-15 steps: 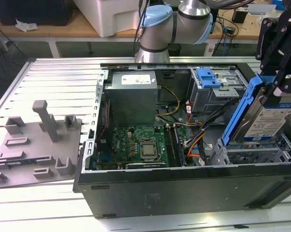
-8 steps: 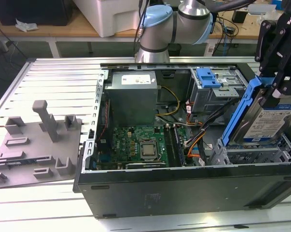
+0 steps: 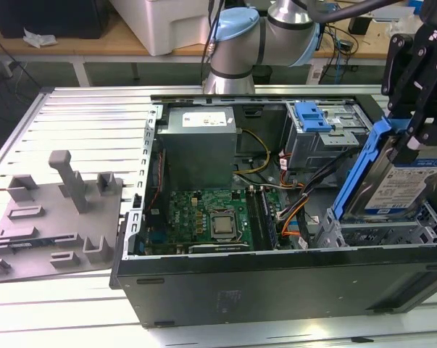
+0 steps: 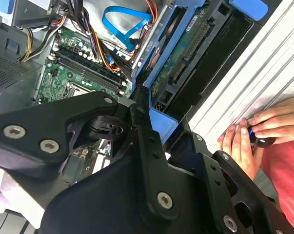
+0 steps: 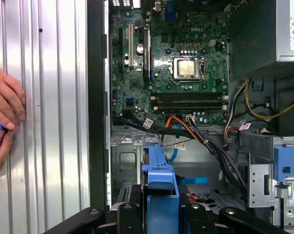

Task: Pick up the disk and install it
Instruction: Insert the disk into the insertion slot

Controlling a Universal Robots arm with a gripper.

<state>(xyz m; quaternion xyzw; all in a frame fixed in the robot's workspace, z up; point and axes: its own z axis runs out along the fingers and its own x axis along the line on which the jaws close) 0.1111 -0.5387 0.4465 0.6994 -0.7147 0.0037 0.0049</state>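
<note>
The disk (image 3: 401, 181) is a silver drive with a white-and-blue label and blue rails. It stands on edge, tilted, inside the open computer case (image 3: 276, 275) at the exterior view's right. Its lower edge is at the grey drive bay (image 3: 381, 233). My gripper (image 3: 412, 134) is shut on the disk's upper part, with black fingers on both sides. In the first wrist view the blue rail of the disk (image 5: 159, 183) runs out between my fingers (image 5: 118, 214). The second wrist view shows the disk's green circuit-board underside (image 4: 186, 48).
The case holds a green motherboard (image 3: 211, 217), a grey power-supply box (image 3: 200, 145), a grey cage with a blue bracket (image 3: 312, 116) and orange-black cables (image 3: 296, 210). A grey fixture plate (image 3: 51, 217) lies at the exterior view's left. A person's hands (image 5: 3, 117) rest on the ribbed table beside the case.
</note>
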